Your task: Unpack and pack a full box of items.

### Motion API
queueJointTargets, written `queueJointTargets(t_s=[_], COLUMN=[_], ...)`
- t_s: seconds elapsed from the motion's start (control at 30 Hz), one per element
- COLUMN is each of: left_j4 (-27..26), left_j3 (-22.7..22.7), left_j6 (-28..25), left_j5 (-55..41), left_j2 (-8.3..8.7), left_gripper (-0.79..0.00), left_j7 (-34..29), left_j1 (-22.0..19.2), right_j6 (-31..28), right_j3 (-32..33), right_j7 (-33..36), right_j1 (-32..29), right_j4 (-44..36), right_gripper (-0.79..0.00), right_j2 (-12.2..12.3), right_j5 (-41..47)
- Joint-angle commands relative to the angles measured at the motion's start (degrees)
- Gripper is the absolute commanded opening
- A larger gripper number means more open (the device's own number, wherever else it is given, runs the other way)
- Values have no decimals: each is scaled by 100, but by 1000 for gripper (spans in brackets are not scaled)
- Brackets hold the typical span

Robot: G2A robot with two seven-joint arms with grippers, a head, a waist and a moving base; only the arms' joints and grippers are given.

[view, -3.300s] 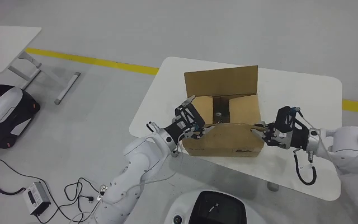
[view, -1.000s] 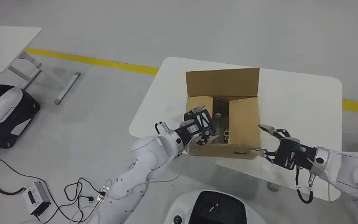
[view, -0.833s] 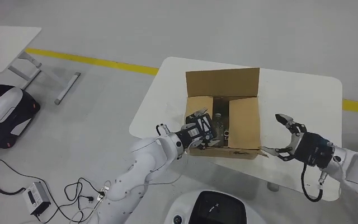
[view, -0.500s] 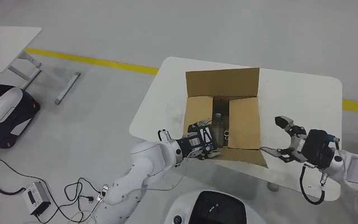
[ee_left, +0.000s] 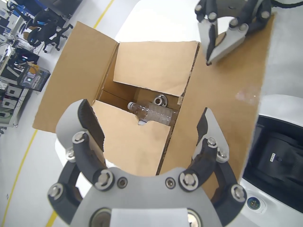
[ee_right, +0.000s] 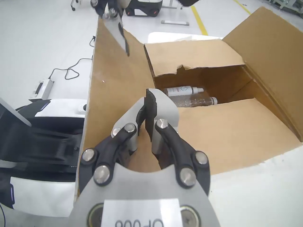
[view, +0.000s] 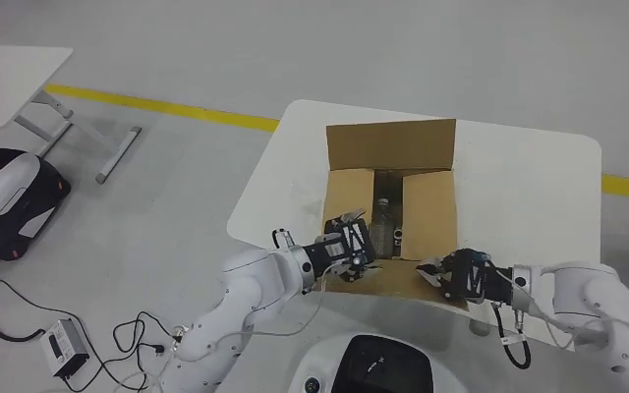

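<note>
Open box (view: 391,147) sits on the surface (view: 531,167). Left gripper (view: 349,244) hangs spread wide over the box's near left corner. Right gripper (ee_right: 151,100) is clenched, tips on the box's near flap (ee_left: 225,95). Bottle (ee_left: 153,113) inside the box is half hidden by the flaps.

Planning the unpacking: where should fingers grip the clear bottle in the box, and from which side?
Likely across the clear bottle at mid-body, from straight above: it lies on its side in the box, reachable only between the side flaps.
</note>
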Motion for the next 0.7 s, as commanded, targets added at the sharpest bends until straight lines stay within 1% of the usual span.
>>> queueJointTargets(t_s=[0.0,0.2,0.33,0.67], left_j4=[26,199,232,276], left_j3=[-64,-81,-53,24], left_j6=[220,751,819,850], left_j5=[25,247,253,255], left_j2=[2,3,9,30], left_gripper=[0,0,0,0], left_j7=[119,339,392,473], left_j1=[-25,-51,-66,-90], right_j6=[0,0,0,0], right_j3=[-112,-430,-602,-829], right_j7=[37,-12,11,-233], right_j1=[66,218,317,492], right_j4=[40,221,386,708], right_gripper=[-785,-785,-785,-785], right_j2=[10,22,10,-52], right_j5=[13,42,-24,-60])
